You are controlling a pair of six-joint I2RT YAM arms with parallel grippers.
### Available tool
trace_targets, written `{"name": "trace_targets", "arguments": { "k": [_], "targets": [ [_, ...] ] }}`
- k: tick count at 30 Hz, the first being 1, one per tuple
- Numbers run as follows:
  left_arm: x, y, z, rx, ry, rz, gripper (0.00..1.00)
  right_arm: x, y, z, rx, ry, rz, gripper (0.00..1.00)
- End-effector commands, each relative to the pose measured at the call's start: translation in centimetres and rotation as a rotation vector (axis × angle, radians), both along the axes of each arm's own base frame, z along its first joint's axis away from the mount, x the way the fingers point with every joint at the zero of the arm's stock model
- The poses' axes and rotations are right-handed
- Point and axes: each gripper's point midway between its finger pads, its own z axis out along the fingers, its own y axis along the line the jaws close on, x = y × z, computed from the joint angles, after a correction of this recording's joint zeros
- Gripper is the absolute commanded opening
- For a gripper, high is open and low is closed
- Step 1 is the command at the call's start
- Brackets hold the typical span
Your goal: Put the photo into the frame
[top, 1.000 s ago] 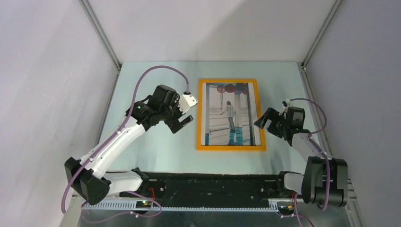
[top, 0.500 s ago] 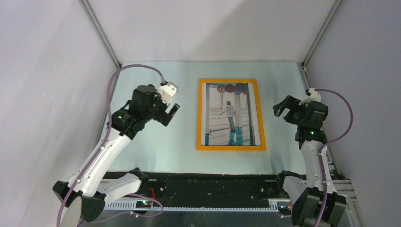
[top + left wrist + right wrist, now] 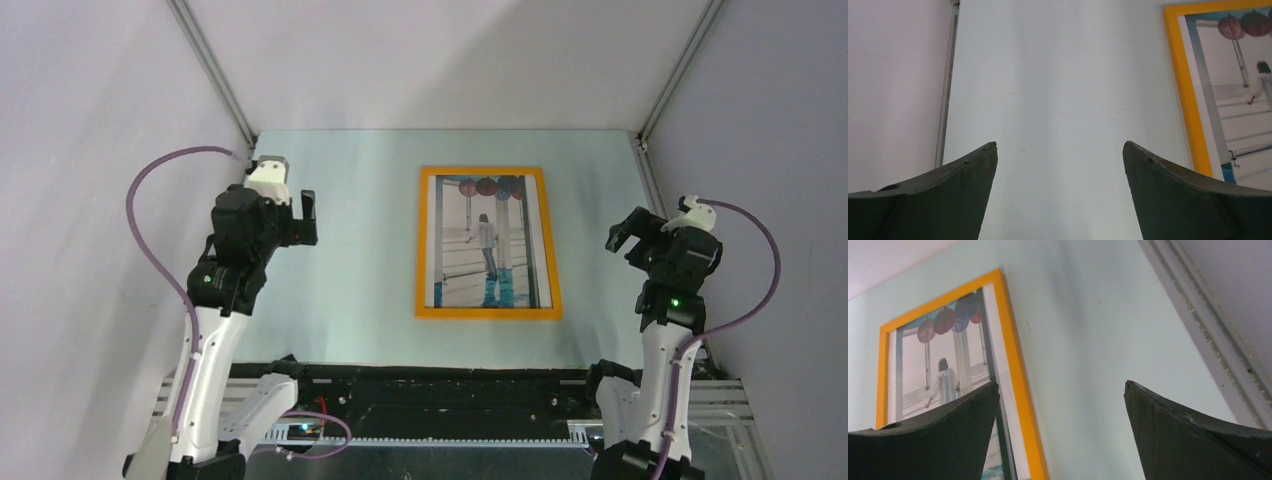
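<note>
Top view: frame [image 3: 423, 245], thin, orange-yellow, lying flat at the middle of the pale green table [image 3: 340, 290], long sides running near to far. Photo [image 3: 487, 245] seated inside the frame, face up, showing a figure among pale poles, with red and blue balls at the far end and teal patches at the near end. Left gripper [image 3: 285, 205] raised over the left part of the table, well apart from the frame, jaws spread wide and holding nothing. Right gripper [image 3: 628, 232] raised near the right edge of the table, also apart from the frame, jaws released and empty. A purple cable [image 3: 150, 190] looped from each wrist; grey walls and metal corner posts [image 3: 210, 70] enclosed the table; a black base strip [image 3: 450, 385] ran along the near edge. Left wrist view: both dark fingers [image 3: 948, 195] set far apart, table surface between them, the frame's left rail [image 3: 1183, 85] and part of the photo [image 3: 1243, 100] at the right, a wall rail [image 3: 948, 75] at the left. Right wrist view: fingers [image 3: 1193, 440] likewise parted, the left one overlapping the near part of the photo [image 3: 948, 365] in the picture; the frame's right rail [image 3: 1015, 360] left of centre, table between it and the side rail [image 3: 1198, 340] at the right.
</note>
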Motion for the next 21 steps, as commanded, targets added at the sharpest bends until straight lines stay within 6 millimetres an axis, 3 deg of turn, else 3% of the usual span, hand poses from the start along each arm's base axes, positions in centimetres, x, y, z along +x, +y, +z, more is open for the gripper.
{"name": "trace_targets", "arguments": {
  "k": [1, 6, 7, 14, 21],
  "targets": [
    [-0.4, 1.4, 0.2, -0.113, -0.05, 0.095, 1.0, -1.7, 0.6, 4.1, -0.09, -0.087, 0.034, 0.99],
    [-1.8, 3.5, -0.3, -0.218, -0.134, 0.19, 1.0, -3.0, 2.4, 5.3, -0.182, -0.133, 0.152, 0.99],
    [-1.7, 3.5, -0.9, -0.23, -0.147, 0.193, 1.0, -3.2, 2.6, 5.2, -0.182, -0.129, 0.163, 0.99],
    [-3.3, 4.9, -0.5, -0.28, -0.336, 0.284, 1.0, -3.9, 3.2, 4.6, -0.167, -0.107, 0.186, 0.99],
    [-2.5, 4.5, -2.8, -0.273, -0.309, 0.251, 1.0, -4.2, 3.1, 4.3, -0.16, -0.09, 0.172, 1.0]
  ]
}}
